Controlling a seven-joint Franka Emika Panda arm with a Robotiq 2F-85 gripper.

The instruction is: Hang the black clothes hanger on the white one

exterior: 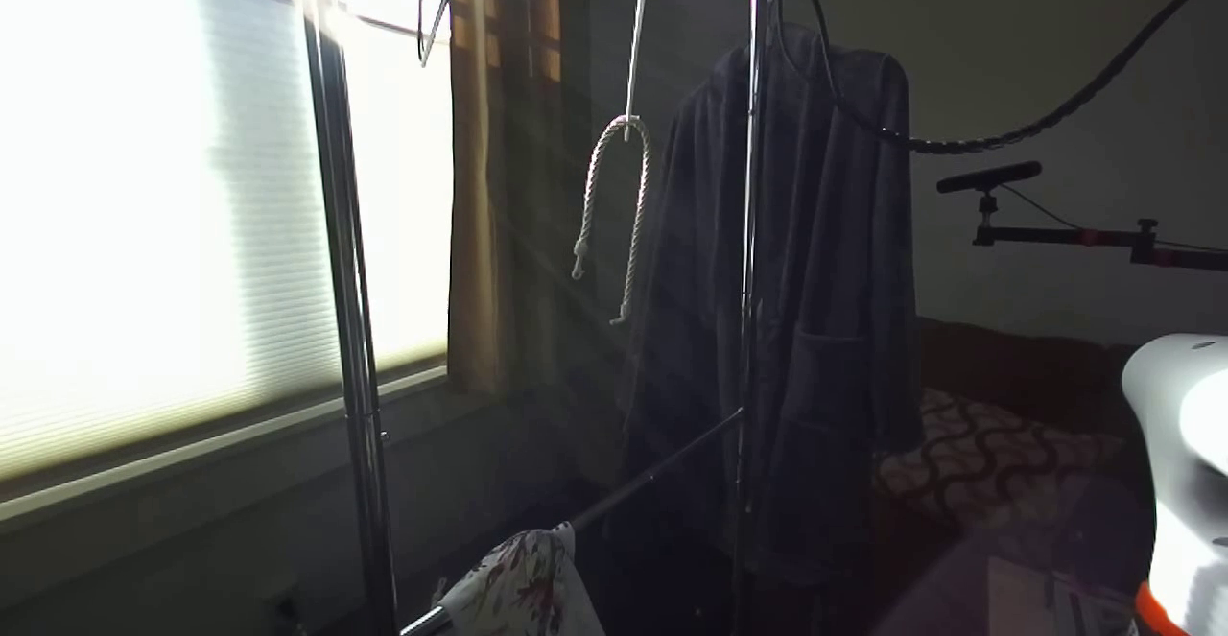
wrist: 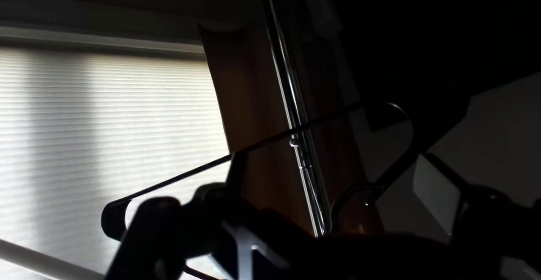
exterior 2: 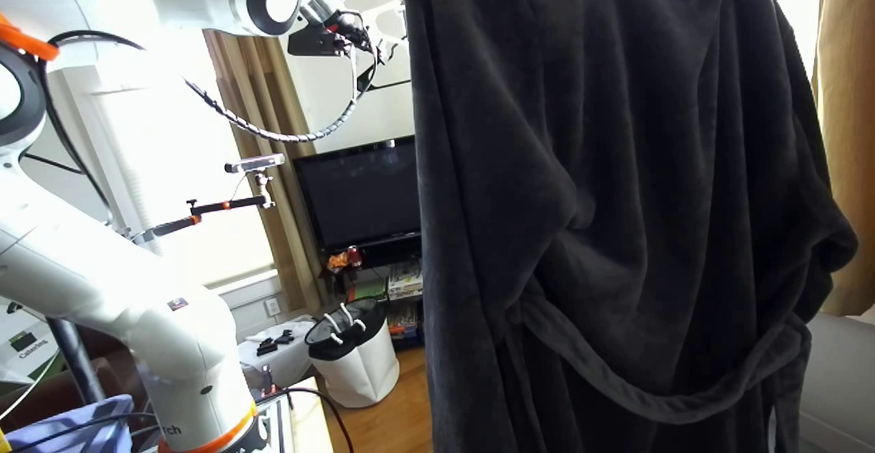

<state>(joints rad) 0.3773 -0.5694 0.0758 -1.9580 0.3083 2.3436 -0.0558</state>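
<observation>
Thin black triangular clothes hanger [wrist: 264, 143]: on the far side of my dark gripper [wrist: 331, 166] (contact, I cannot tell).
Fingers [wrist: 435, 192]: standing apart.
Long dark plush robe [exterior 2: 656, 186]: hanging, both exterior views.

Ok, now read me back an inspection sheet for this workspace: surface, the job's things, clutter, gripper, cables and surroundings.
Surface: wooden floor, in an exterior view.
Black clothes hanger: in the wrist view, partly hidden.
White hanger: not surely made out; a pale rod in an exterior view may be it, edge-on.
Clutter: rope looped at the rod's lower end; floral cloth draped over a low bar of the metal rack.
Gripper: open; contact with the black clothes hanger cannot be told.
Cables: spiral-wrapped cable, sagging, in both exterior views.
Surroundings: dark robe, window blind, television, white basket.
</observation>
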